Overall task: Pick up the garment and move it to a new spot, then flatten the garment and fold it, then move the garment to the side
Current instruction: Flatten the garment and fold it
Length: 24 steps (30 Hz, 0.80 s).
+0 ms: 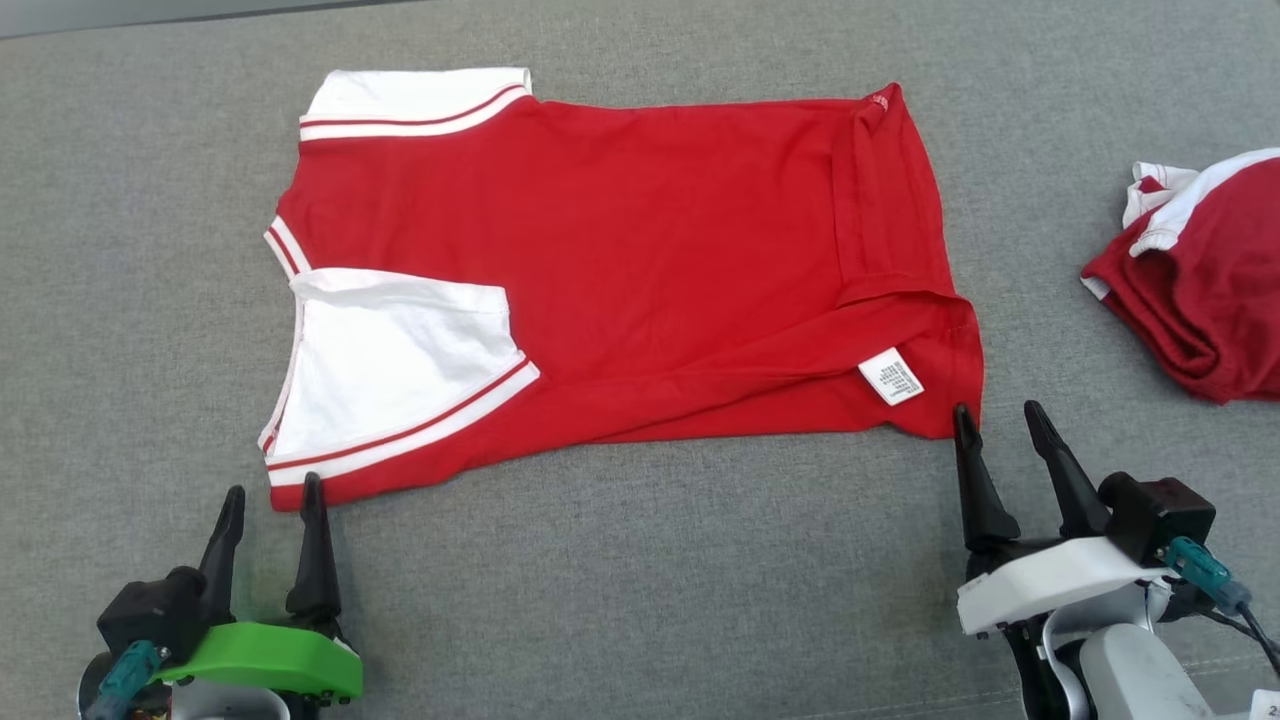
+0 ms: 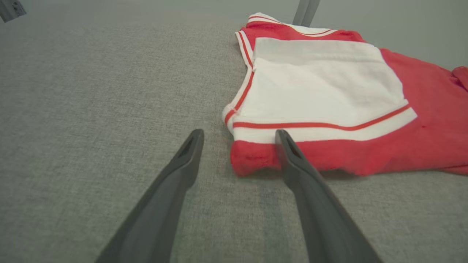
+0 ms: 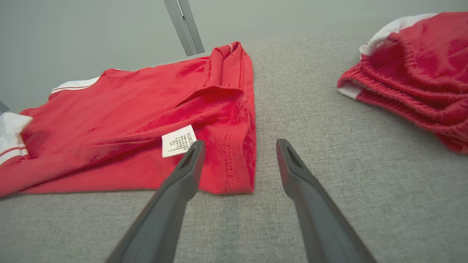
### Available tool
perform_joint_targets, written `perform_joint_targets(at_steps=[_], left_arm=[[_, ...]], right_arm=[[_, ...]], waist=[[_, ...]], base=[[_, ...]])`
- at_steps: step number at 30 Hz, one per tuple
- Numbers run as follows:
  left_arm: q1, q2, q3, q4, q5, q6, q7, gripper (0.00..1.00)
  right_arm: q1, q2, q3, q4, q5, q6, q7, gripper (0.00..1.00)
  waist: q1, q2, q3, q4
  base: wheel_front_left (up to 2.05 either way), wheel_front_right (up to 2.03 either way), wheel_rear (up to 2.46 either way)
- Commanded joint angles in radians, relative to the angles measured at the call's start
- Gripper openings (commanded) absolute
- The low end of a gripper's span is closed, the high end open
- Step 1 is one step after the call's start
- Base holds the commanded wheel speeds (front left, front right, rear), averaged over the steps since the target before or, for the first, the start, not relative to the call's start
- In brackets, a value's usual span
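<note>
Red shirt (image 1: 640, 240) with white panels and striped trim is lying spread on the grey worktop (image 1: 640, 600). It is reaching from just beyond the left fingers (image 1: 313, 520) across to just beyond the right fingers (image 1: 970, 470). Both pairs are standing wide apart, gripping nothing, tips pointing at the shirt's near edge.

Left fingers (image 2: 175, 175):
- Inner tip is sitting at the shirt's (image 2: 321, 84) near corner, where the red hem is meeting the white striped band.
- Outer tip is hanging over bare worktop.
- In the left wrist view the red corner is showing between the two tips, the inner finger overlapping its edge. Contact or not: cannot tell.

Right fingers (image 3: 175, 182):
- Inner tip is sitting at the shirt's (image 3: 128, 109) other near corner, over the stitched hem.
- Outer tip is hanging over bare worktop, clear of the cloth.
- White label (image 1: 891, 377) is lying on the red cloth just ahead of the inner tip (image 3: 178, 140).
- Beyond the label a flap of cloth is lying doubled over, its crease running away from the fingers along that end of the shirt.

Red-and-white bundle (image 1: 1200, 290) is lying crumpled well off to the outer side of the right fingers. Bare worktop is separating it from the shirt. The right wrist view is showing a gathered band along its edge (image 3: 413, 65).
</note>
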State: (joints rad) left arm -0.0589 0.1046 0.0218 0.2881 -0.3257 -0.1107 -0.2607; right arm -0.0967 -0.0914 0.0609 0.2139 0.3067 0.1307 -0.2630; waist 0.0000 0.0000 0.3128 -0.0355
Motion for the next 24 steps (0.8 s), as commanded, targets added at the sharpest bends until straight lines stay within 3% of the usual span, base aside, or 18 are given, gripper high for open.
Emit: perform_joint_targets(at_steps=[1,16,17,18,19,20,21,22,23,24], left_arm=[[-0.033,0.001,-0.002,0.019,-0.027,-0.006,-0.002,1.0],[-0.228,0.052,-0.072,0.241,-0.147,-0.02,0.005,1.0],[-0.238,0.056,-0.078,0.252,-0.157,-0.02,0.005,0.87],[-0.245,0.059,-0.083,0.263,-0.162,-0.02,0.005,0.56],[-0.251,0.062,-0.092,0.271,-0.172,-0.02,0.005,0.39],[-0.255,0.065,-0.102,0.279,-0.185,-0.02,0.005,0.14],[-0.259,0.07,-0.113,0.288,-0.197,-0.02,0.007,0.0],[-0.263,0.075,-0.126,0.296,-0.21,-0.02,0.009,0.0],[-0.266,0.081,-0.141,0.306,-0.222,-0.02,0.011,0.0],[-0.269,0.081,-0.155,0.315,-0.23,-0.02,0.016,0.0]], right_arm=[[-0.018,-0.002,0.007,0.024,0.012,0.0,-0.004,1.0],[-0.15,-0.028,0.094,0.205,0.128,0.0,0.0,1.0],[-0.155,-0.028,0.103,0.217,0.138,0.0,0.003,1.0],[-0.161,-0.032,0.113,0.229,0.146,0.0,0.008,1.0],[-0.166,-0.034,0.121,0.234,0.155,0.0,0.007,1.0],[-0.172,-0.035,0.125,0.239,0.164,0.0,0.007,0.97],[-0.176,-0.037,0.131,0.246,0.172,0.0,0.007,0.87],[-0.179,-0.04,0.137,0.251,0.179,0.0,0.008,0.8],[-0.181,-0.043,0.148,0.256,0.191,0.0,0.01,0.48],[-0.182,-0.047,0.158,0.261,0.198,0.0,0.016,0.27]], waist=[[0.0,0.0,0.019,0.001],[0.0,0.0,0.093,0.003],[0.0,0.0,0.095,0.002],[0.0,0.0,0.097,-0.001],[0.0,0.0,0.099,-0.003],[0.0,0.0,0.101,-0.004],[0.0,0.0,0.103,-0.005],[0.0,0.0,0.104,-0.005],[0.0,0.0,0.105,-0.004],[0.0,0.0,0.107,-0.003]], base=[[0.0,0.0,0.0],[0.0,0.0,0.0],[0.0,0.0,0.0],[0.0,0.0,0.0],[0.0,0.0,0.0],[0.0,0.0,0.0],[0.0,0.0,0.0],[0.0,0.0,0.0],[0.0,0.0,0.0],[0.0,0.0,0.0]])
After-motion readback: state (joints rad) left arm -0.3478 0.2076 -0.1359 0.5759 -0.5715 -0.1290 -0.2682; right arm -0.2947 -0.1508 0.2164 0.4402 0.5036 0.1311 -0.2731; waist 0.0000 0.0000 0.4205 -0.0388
